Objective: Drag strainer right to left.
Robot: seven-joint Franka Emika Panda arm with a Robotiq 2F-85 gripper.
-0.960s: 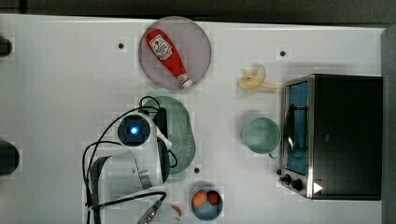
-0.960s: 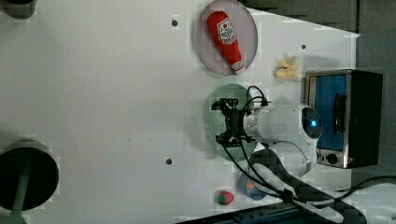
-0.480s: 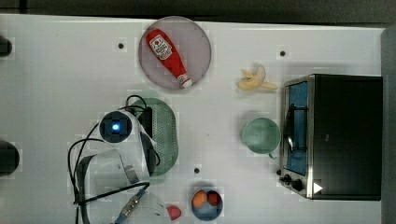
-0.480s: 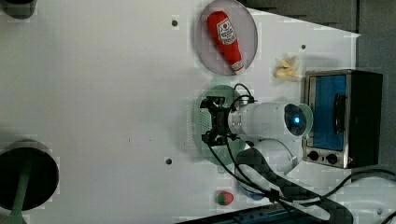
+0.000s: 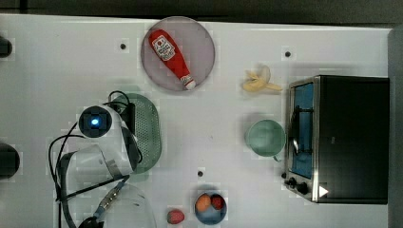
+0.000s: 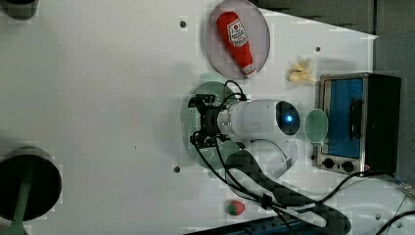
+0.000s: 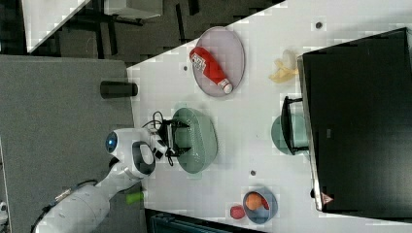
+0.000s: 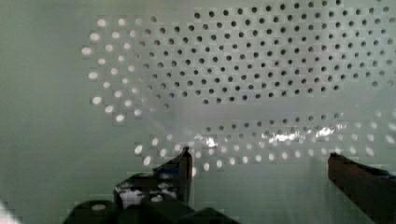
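The strainer (image 5: 148, 133) is a pale mint-green oval dotted with small holes, lying left of centre in the top view; my arm covers its left part there. It also appears in the left view (image 6: 209, 91) and the right view (image 7: 200, 141). My gripper (image 6: 198, 120) reaches down into the bowl of the strainer (image 8: 257, 79), and the right view has the gripper (image 7: 178, 138) over its near rim. My gripper (image 8: 259, 165) is open in the wrist view: two dark fingers (image 8: 183, 164) stand wide apart just above the perforated floor, with nothing between them.
A red ketchup bottle (image 5: 170, 52) lies on a grey plate (image 5: 202, 45) at the back. A banana (image 5: 259, 80), a round green cup (image 5: 265, 137) and a toaster oven (image 5: 340, 137) are to the top view's right. A bowl of fruit (image 5: 210, 207) and a red berry (image 5: 175, 216) sit at the front.
The arm and the strainer have both slid toward the top view's left. The gripper has stayed open inside the strainer.
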